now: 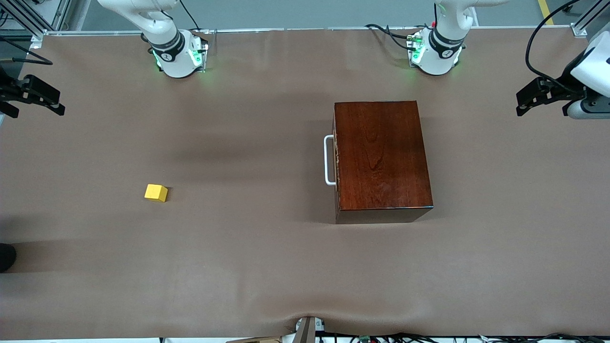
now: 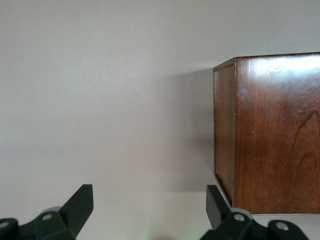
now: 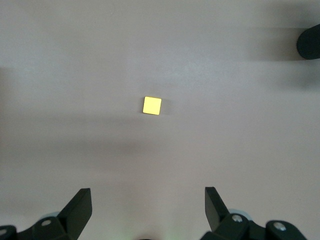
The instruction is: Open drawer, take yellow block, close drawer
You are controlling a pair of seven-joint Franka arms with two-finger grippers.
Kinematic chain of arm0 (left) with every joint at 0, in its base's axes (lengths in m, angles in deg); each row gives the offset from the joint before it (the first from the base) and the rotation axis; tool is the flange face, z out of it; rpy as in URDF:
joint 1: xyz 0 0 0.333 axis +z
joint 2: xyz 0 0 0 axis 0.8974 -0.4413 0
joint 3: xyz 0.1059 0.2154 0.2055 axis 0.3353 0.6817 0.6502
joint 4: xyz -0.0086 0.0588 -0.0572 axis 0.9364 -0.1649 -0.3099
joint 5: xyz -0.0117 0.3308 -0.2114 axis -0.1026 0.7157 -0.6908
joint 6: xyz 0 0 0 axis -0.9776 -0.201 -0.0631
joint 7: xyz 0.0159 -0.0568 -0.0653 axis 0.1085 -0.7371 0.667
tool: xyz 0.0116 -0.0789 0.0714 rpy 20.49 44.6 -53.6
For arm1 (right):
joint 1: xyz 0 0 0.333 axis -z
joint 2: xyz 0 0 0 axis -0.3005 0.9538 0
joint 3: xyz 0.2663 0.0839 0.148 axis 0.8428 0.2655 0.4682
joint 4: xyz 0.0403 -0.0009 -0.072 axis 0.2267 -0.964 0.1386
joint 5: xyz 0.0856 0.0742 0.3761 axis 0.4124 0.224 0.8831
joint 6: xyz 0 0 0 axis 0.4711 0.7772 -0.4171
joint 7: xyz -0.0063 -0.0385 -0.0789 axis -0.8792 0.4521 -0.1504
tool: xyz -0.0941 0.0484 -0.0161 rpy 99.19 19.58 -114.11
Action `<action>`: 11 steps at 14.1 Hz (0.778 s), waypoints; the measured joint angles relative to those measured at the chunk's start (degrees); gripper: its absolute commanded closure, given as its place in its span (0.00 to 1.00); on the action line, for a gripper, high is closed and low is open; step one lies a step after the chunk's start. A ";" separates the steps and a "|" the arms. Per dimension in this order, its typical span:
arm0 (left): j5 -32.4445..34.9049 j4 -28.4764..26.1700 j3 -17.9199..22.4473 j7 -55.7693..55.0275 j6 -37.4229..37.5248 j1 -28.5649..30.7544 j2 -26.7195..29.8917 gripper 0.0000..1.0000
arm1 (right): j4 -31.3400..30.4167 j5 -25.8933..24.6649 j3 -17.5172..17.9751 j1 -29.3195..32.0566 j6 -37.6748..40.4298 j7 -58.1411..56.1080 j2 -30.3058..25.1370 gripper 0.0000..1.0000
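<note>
The dark reddish-brown wooden box (image 1: 381, 157) stands on the table toward the left arm's end. Its drawer is shut, with the white loop handle (image 1: 329, 160) facing the right arm's end. The box's corner also shows in the left wrist view (image 2: 270, 135). The yellow block (image 1: 156, 193) lies on the bare table toward the right arm's end; it also shows in the right wrist view (image 3: 152, 105). My left gripper (image 1: 526, 101) is open and empty, high at the left arm's end of the table. My right gripper (image 1: 50, 101) is open and empty, high at the right arm's end.
The brown table cover (image 1: 248, 247) spreads wide around the box and the block. A dark rounded object (image 1: 5, 257) sits at the table's edge at the right arm's end. Cables (image 1: 391, 35) lie by the left arm's base.
</note>
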 measured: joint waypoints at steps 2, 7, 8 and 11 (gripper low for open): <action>0.00 0.08 0.04 0.00 0.00 0.05 0.00 0.00 | 0.00 0.00 -0.05 0.02 0.00 0.00 0.00 0.00; 0.00 0.10 -0.03 0.00 0.29 0.04 -0.01 0.00 | 0.00 0.00 -0.07 0.03 0.00 0.01 0.00 0.00; 0.00 0.10 -0.06 0.00 0.42 0.04 -0.02 0.00 | 0.00 0.00 -0.08 0.04 0.00 0.01 0.00 0.00; 0.00 0.10 -0.08 0.00 0.53 0.04 -0.02 0.00 | 0.00 0.00 -0.11 0.06 0.00 0.01 0.00 0.00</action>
